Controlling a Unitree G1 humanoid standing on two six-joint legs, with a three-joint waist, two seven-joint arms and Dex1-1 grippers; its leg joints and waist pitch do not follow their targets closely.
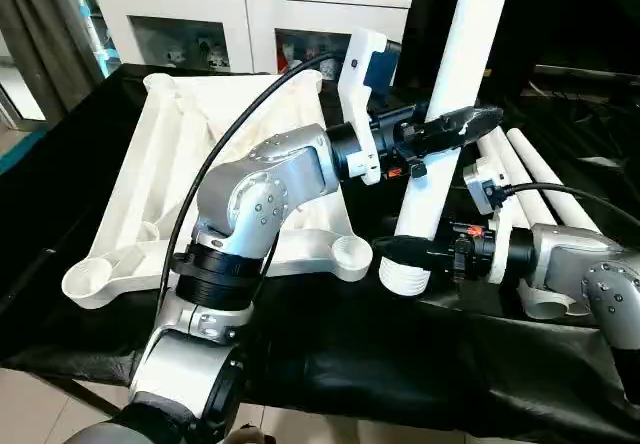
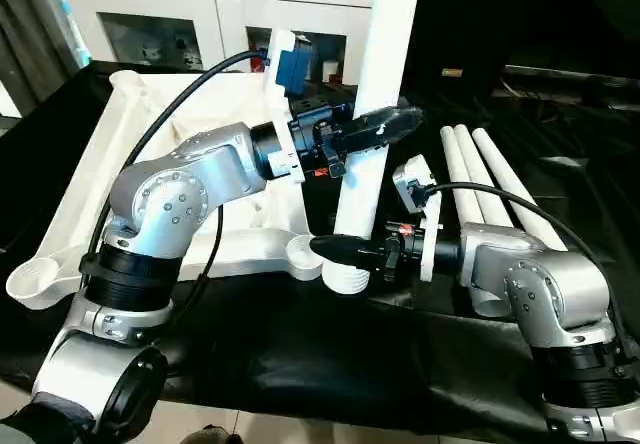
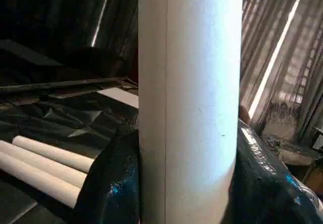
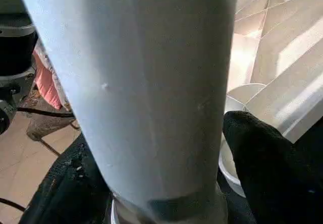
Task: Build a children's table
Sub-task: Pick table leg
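Held leg: One white tapered leg (image 1: 450, 104) stands nearly upright, leaning slightly, its ribbed threaded end (image 1: 405, 276) low over the black-draped work table (image 1: 400, 364), just beside the tabletop's near corner socket (image 1: 350, 255) and not in it.

Left gripper: The left gripper (image 1: 462, 124) is clamped across the leg partway up, its black fingers (image 3: 108, 183) pressed to both sides of the tube.

Right gripper: The right gripper (image 2: 340, 249) is open around the same leg just above the ribbed end, a finger (image 4: 267, 163) on either side.

Tabletop: The white tabletop (image 1: 180, 164) lies underside up, ribs showing, on the robot's left half of the cloth. Another corner socket (image 1: 95, 282) sits near the table's front edge.

Spare legs: Three more white legs (image 2: 490, 184) lie side by side on the cloth at the robot's right, behind the right forearm and well apart from the tabletop.

In the way: The left forearm and its black cable (image 1: 230, 134) cross over the tabletop, covering part of its ribbing. The right wrist's cable (image 2: 520, 204) arcs over the spare legs.

Surroundings: A white cabinet (image 1: 250, 14) with glass doors stands behind the table; curtains (image 3: 282, 57) hang at a bright window to one side.

Open room: Bare black cloth stretches between the held leg's end and the table's near edge; tiled floor (image 4: 20, 153) shows below it.
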